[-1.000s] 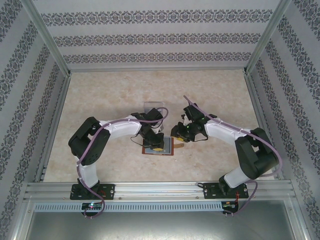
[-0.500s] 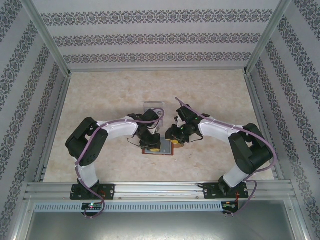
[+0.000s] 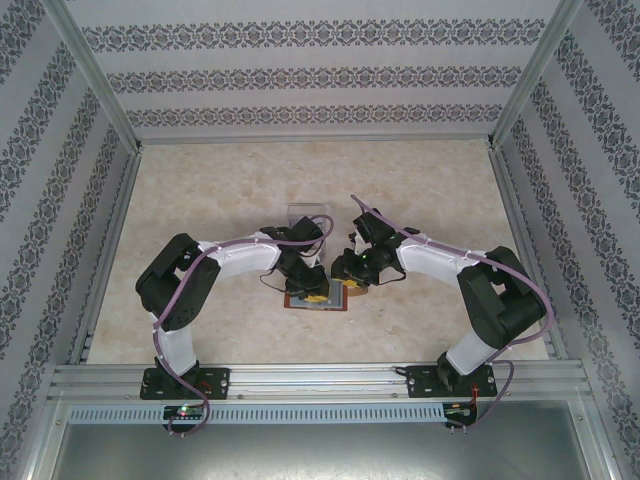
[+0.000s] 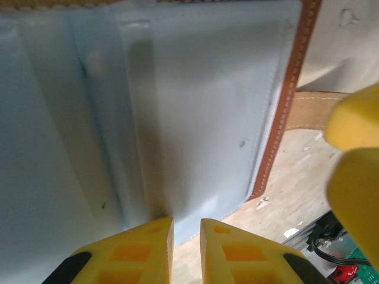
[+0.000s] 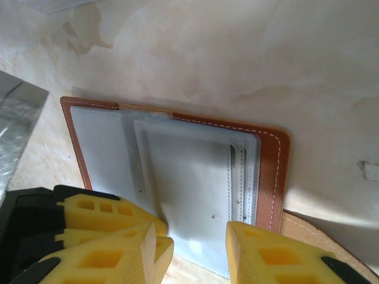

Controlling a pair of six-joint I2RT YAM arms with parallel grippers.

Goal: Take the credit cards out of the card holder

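1. We're right over the card holder (image 5: 195, 183): reddish-brown leather rim with pale stitching.
2. Its grey-blue pockets (image 4: 195, 106) look smooth and matt to us.
3. Left end effector (image 4: 186, 228) and right end effector (image 5: 192, 236): we see yellow matt plastic.
4. The surface (image 5: 249, 53): pale, marbled, faintly glossy.

left hand (image 4: 186, 229) and right hand (image 5: 192, 245) crowd the card holder (image 5: 177, 171), tray (image 3: 308, 213) just behind; wide table (image 3: 200, 190) beyond.

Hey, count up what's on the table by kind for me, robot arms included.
Card holder: 1
Clear tray: 1
Robot arms: 2, left arm and right arm
Total: 4
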